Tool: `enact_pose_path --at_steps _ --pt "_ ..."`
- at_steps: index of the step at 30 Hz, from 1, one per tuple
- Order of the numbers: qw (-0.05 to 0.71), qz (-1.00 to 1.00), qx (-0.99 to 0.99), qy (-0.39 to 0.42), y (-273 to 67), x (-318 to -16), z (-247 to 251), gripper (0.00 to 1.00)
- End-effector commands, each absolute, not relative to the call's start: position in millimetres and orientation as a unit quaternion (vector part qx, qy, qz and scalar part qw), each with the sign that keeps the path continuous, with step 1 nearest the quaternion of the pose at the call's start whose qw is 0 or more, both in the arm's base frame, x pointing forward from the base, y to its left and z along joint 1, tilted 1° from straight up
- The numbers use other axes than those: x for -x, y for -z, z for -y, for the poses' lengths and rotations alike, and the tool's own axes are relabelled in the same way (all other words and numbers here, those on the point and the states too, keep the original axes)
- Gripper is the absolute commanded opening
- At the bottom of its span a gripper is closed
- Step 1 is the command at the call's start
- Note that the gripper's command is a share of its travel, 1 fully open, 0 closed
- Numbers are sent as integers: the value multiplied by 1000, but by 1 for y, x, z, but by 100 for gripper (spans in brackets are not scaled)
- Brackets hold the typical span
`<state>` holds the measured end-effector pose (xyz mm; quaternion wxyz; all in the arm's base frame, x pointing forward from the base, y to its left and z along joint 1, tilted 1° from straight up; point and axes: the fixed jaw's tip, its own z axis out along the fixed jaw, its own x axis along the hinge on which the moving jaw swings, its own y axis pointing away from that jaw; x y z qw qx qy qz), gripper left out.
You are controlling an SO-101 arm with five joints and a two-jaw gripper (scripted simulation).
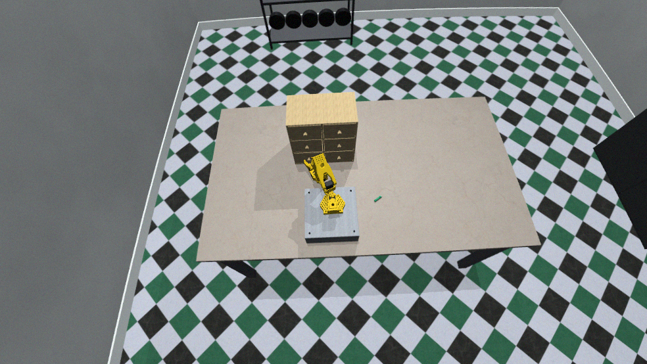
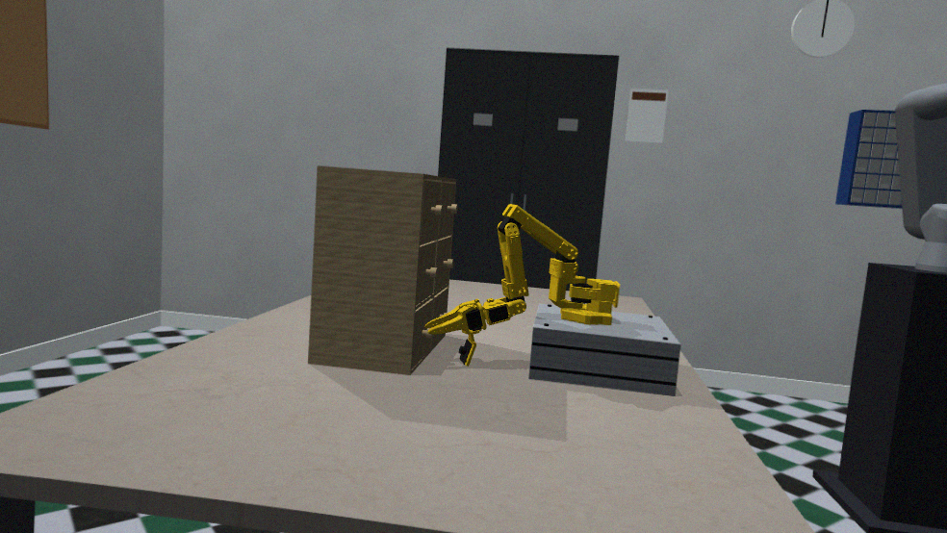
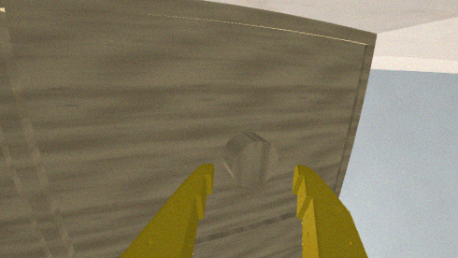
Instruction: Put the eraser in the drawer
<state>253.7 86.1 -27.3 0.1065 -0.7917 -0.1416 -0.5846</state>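
A beige matte table top [image 1: 430,181] is carried on dark legs [image 1: 477,258] over a floor of black, white and green checkered tiles [image 1: 317,311], which is bordered by a white skirting board [image 1: 149,190]. A black metal rack [image 1: 267,27] with a row of round black discs [image 1: 309,18] is placed at the far wall. In the exterior view, a black double door [image 2: 527,165] with a white paper notice [image 2: 646,115] beside it is seen, along with a round white wall clock [image 2: 821,26], a blue-framed grid panel [image 2: 868,159], a brown wall board [image 2: 23,63] and a black pedestal [image 2: 894,396].
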Motion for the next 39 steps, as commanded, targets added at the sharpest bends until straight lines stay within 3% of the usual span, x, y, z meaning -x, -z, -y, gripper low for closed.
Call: enact_pose_path --at_steps 1,31,39 --pt "95 137 798 579 32 -255 -79 20" --pt "95 137 798 579 32 -255 -79 0" --pt "95 137 798 579 32 -255 -79 0"
